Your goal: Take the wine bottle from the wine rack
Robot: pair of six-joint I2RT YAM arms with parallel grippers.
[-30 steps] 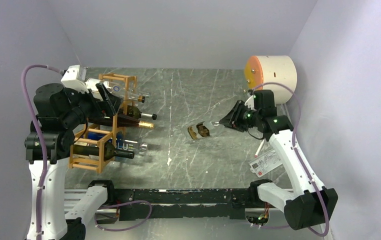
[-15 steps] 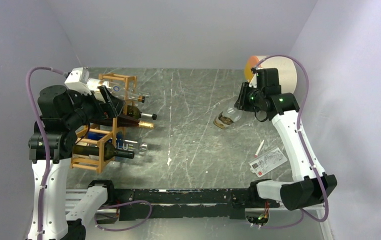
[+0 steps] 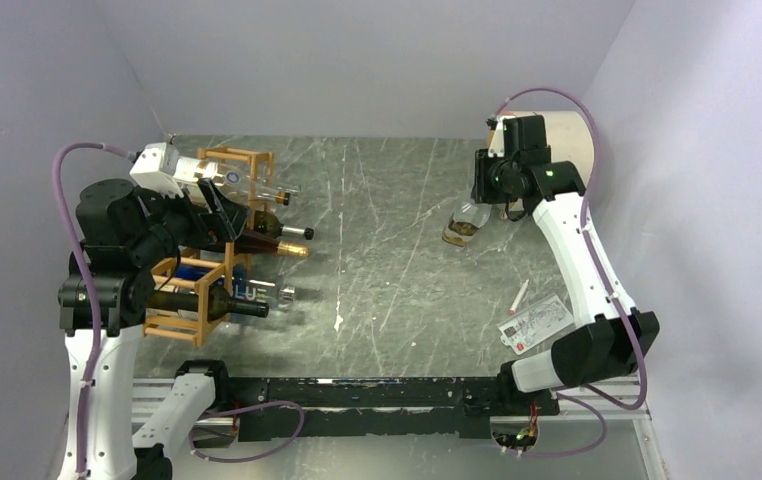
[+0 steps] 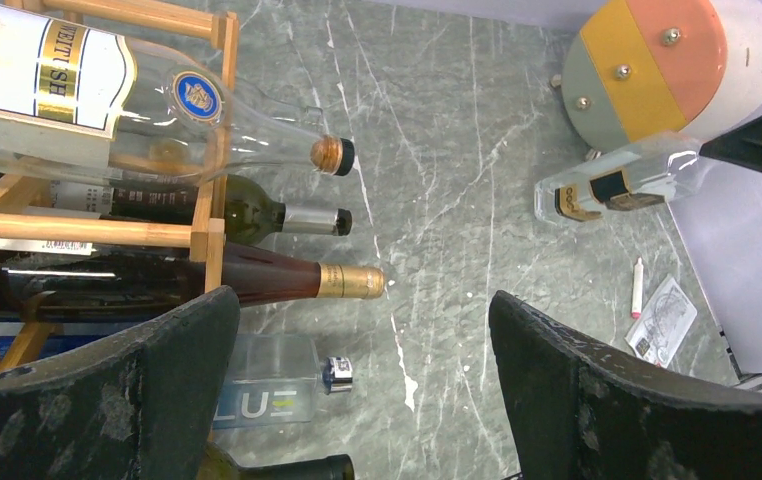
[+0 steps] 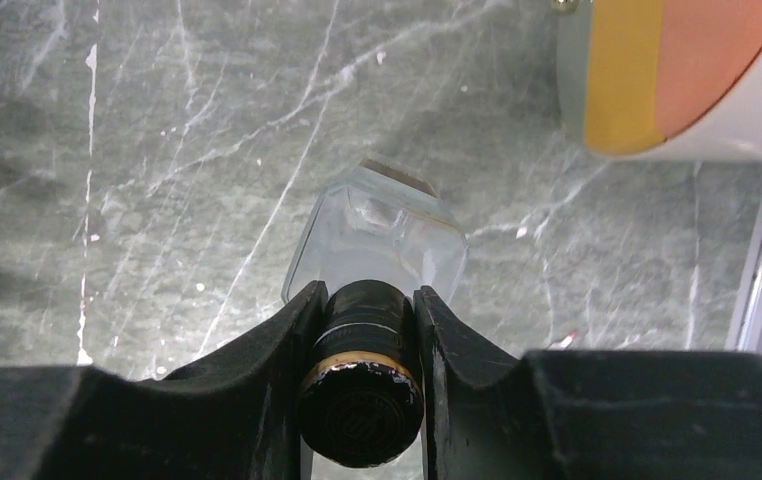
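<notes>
- The right jaws are clamped tight on the black-capped neck of the wine bottle [image 5: 382,235], with a finger [image 5: 257,370] pressed to each side just below the cap.
- The wine bottle [image 3: 467,222] is clear glass with an amber-brown patch low on its body. It is off the wine rack [image 3: 169,325] and well apart from it, at the far right of the counter [image 3: 377,200].
- It hangs tilted from its neck, base lowest. Whether the base touches the counter cannot be told.
- Just beside the bottle, to its right and farther back, is a cream round drum [image 5: 677,70] with an orange and yellow face.
- The left jaws stand wide apart and hold nothing. Their fingers [image 4: 137,400] hang over the right-hand side of the rack, above the bottle necks.
- The rack stands at the left of the counter, its bottles lying with necks pointing right.
- A clear bottle with a white and gold label [image 4: 107,90] lies on top, and a dark green bottle [image 4: 257,215] lies under it.
- A brown bottle with a gold foil top [image 4: 277,280] lies lower.
- Below these is a clear square bottle with whitish letters [image 4: 262,385].
- A dark bottle [image 3: 222,305] pokes out of the nearest cell.
- At the near right, a printed card [image 3: 537,322] and a white pen [image 3: 519,295] lie on the counter.
</notes>
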